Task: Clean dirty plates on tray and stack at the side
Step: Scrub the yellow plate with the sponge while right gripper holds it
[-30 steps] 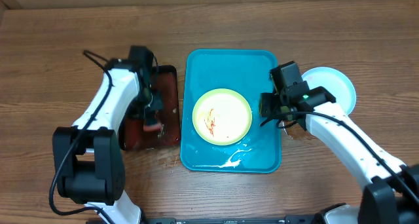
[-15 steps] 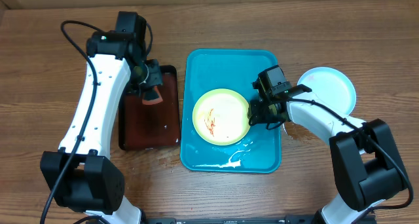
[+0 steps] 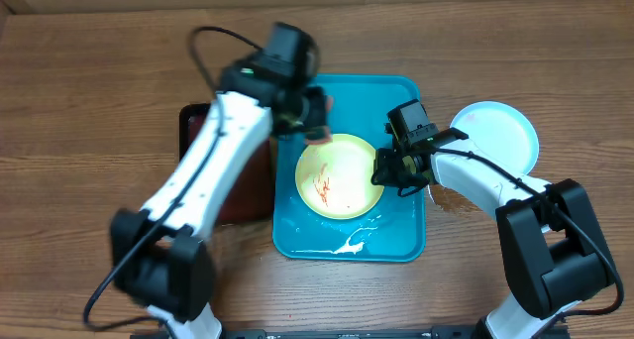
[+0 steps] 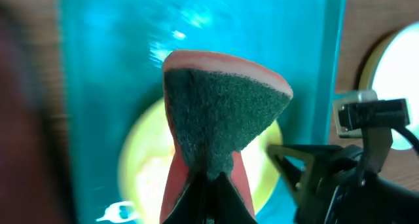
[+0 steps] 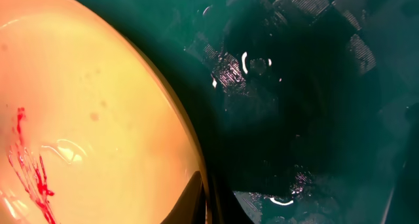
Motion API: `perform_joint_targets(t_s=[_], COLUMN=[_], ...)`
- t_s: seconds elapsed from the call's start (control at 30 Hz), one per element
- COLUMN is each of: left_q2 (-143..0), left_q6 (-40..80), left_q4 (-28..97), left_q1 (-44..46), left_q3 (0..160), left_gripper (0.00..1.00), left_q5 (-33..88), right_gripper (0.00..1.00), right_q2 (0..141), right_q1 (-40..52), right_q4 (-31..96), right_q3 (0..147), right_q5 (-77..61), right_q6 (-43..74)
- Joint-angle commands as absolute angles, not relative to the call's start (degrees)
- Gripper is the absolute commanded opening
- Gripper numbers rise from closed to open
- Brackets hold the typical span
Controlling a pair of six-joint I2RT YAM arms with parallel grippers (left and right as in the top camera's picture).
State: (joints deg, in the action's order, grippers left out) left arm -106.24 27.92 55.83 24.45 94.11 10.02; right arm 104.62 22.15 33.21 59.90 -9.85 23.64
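A yellow-green rimmed plate (image 3: 337, 177) with a red smear (image 5: 29, 165) lies in the turquoise tray (image 3: 396, 101). My right gripper (image 3: 382, 171) is shut on that plate's right rim (image 5: 196, 165), one finger over it and one under. My left gripper (image 3: 315, 129) hangs over the plate's far edge, shut on a pink sponge with a green scouring face (image 4: 222, 112). In the left wrist view the plate (image 4: 141, 165) lies below the sponge. A light blue plate (image 3: 500, 136) rests on the table right of the tray.
A black tray with a brown-red inside (image 3: 190, 121) sits left of the turquoise tray, mostly hidden under my left arm. White soapy water (image 3: 352, 242) pools at the turquoise tray's near edge. Wooden table surrounds both trays.
My left arm has swung right from the black tray to above the turquoise tray, carrying the sponge. My right gripper has moved onto the plate's rim and shut on it.
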Motion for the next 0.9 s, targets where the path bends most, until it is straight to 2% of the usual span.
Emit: perform_joint_targets(t_s=[0.0, 0.23, 0.43, 0.6, 0.7, 0.87], left_q2=[-113.3, -123.4, -127.1, -127.0, -127.1, -127.1], left_q6=[33.3, 36.2, 35.8, 35.2, 30.2, 26.1], left_q4=[53.9, 53.3, 55.5, 62.1, 63.6, 63.4], left_q1=[28.8, 30.7, 28.4, 25.5, 25.1, 26.2], left_q3=[93.3, 93.3, 93.5, 95.6, 95.5, 95.5], left_gripper=[0.04, 0.04, 0.04, 0.04, 0.04, 0.04], left_q5=[12.0, 9.0, 6.7, -5.4, -13.2, -9.1], right_gripper=[0.04, 0.04, 0.04, 0.04, 0.04, 0.04], right_q2=[105.6, 105.6, 105.6, 105.6, 105.6, 105.6], right_q1=[21.7, 21.7, 21.7, 21.7, 21.7, 21.7], right_q4=[33.7, 33.7, 33.7, 33.7, 33.6, 33.6], right_q3=[59.6, 59.6, 59.6, 59.6, 59.6, 59.6], right_q5=[-3.5, -3.5, -3.5, -3.5, -3.5, -3.5], right_q6=[25.8, 25.8, 25.7, 25.8, 25.8, 25.8])
